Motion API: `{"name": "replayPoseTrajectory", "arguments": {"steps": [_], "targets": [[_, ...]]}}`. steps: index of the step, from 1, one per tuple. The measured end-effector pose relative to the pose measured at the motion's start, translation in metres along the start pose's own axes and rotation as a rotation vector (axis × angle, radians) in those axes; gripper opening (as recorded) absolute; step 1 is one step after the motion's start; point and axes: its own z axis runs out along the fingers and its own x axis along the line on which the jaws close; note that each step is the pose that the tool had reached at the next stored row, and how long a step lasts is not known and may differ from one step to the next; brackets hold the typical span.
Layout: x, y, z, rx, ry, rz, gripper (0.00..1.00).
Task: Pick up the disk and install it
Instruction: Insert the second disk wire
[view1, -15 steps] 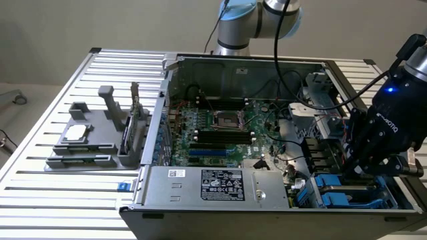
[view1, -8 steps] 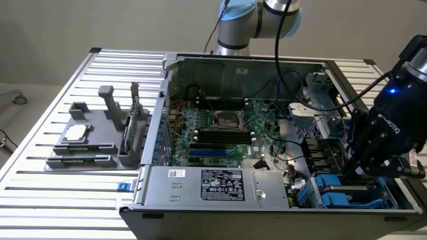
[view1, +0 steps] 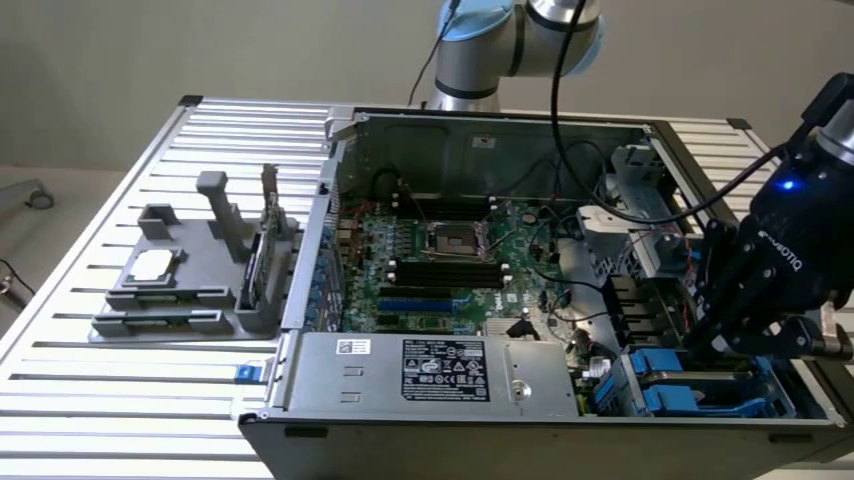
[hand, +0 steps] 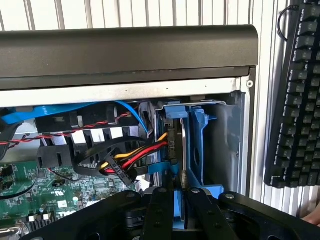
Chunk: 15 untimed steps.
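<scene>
At the drive-bay corner of the open computer case (view1: 467, 130), on the exterior view's right, the pincer (view1: 747, 345) hangs low over the bay. In the wrist view its black fingers (hand: 200, 205) stand nearly together, clamped on the blue edge of the disk (hand: 186, 145) — silver body on edge, framed by its bright blue carrier. The disk sits upright in the bay slot directly beyond the fingertips, partway down between the bay's grey metal walls; how deep it is seated I cannot tell.

Just beside the disk, on the motherboard side of the pincer: a bundle of red, yellow and black power wires (hand: 132, 157) ending in a black connector, with a blue data cable (hand: 75, 107) looping past above them. Further out that way — the green motherboard (view1: 441, 265) with its black memory slots and CPU socket.

Next along the case edge from the pincer lies the silver power supply box (view1: 441, 375) with a white and black label.

On the far side of the pincer from the motherboard, outside the case wall, a black keyboard (hand: 295, 100) lies on the ribbed aluminium table (view1: 120, 390).

Well apart from the pincer, past the case on the exterior view's left, a grey fixture stand (view1: 187, 280) holds a small flat silver chip (view1: 150, 264). The arm's base joint (view1: 514, 35) rises behind the case.
</scene>
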Motion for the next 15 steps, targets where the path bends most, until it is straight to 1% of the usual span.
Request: {"name": "replayPoseTrajectory", "arguments": {"steps": [5,9,13,15], "targets": [[-0.0005,0.0002,0.0010,0.0004,0.0066,-0.001,0.16],[-0.0008,0.0006,0.0019,0.0009,0.0133,-0.002,0.16],[-0.0013,0.0010,0.0020,0.0022,0.0170,-0.002,0.16],[-0.0020,0.0009,0.0009,0.0048,0.0176,-0.003,0.18]]}}
